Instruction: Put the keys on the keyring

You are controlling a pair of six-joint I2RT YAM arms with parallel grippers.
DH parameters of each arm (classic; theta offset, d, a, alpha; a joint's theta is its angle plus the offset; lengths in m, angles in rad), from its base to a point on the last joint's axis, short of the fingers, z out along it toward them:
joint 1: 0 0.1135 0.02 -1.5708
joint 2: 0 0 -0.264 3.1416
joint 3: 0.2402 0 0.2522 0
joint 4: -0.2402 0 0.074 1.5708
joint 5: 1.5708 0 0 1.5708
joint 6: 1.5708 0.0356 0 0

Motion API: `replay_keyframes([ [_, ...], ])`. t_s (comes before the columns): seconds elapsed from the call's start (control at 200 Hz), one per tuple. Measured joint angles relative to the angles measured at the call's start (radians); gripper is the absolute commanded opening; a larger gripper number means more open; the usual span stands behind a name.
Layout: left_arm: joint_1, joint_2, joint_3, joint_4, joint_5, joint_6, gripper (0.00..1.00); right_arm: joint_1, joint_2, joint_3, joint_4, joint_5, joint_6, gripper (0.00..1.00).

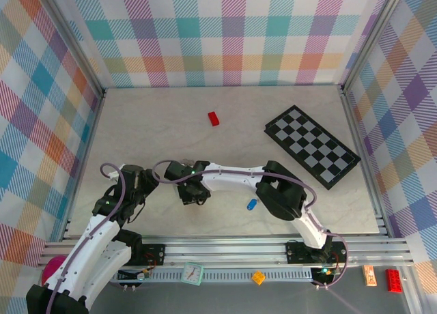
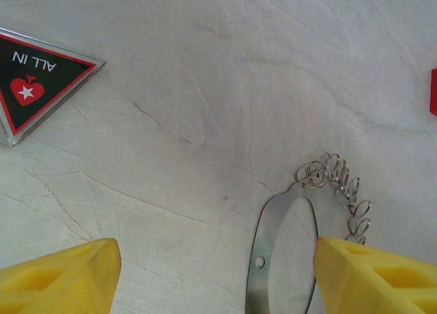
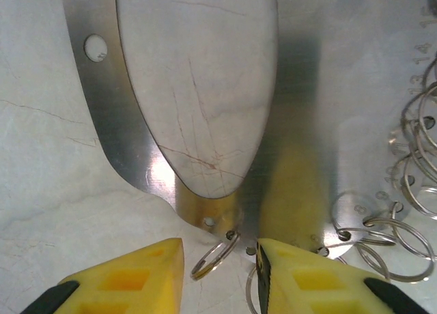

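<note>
The keyring is a flat silvery metal loop lying on the marble table, with several small wire rings hooked along its edge. My right gripper is open at the loop's narrow end, and one small wire ring lies loose between its yellow fingers. In the left wrist view the keyring lies between the wide-open fingers of my left gripper, close to the right finger. A key with a blue head lies on the table right of the right gripper. The left gripper is just to the left.
A red brick lies at the back centre. A black-and-white chequered board lies at the back right. A triangular "ALL IN" card is near the left gripper. Small odds and ends sit on the front rail.
</note>
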Motion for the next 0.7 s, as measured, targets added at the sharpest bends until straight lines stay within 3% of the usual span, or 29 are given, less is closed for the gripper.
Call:
replay_keyframes([
  [0.365, 0.0, -0.007, 0.0, -0.017, -0.007, 0.0, 0.74, 0.001, 0.032, 0.046, -0.055, 0.019, 0.0, 0.22],
  [0.41, 0.0, -0.009, 0.0, -0.019, -0.007, 0.0, 0.74, 0.001, 0.032, 0.047, -0.06, 0.022, 0.0, 0.16],
  [0.7, 0.0, -0.009, 0.0, -0.019, -0.007, 0.0, 0.74, 0.001, 0.032, 0.047, -0.072, 0.022, 0.001, 0.05],
])
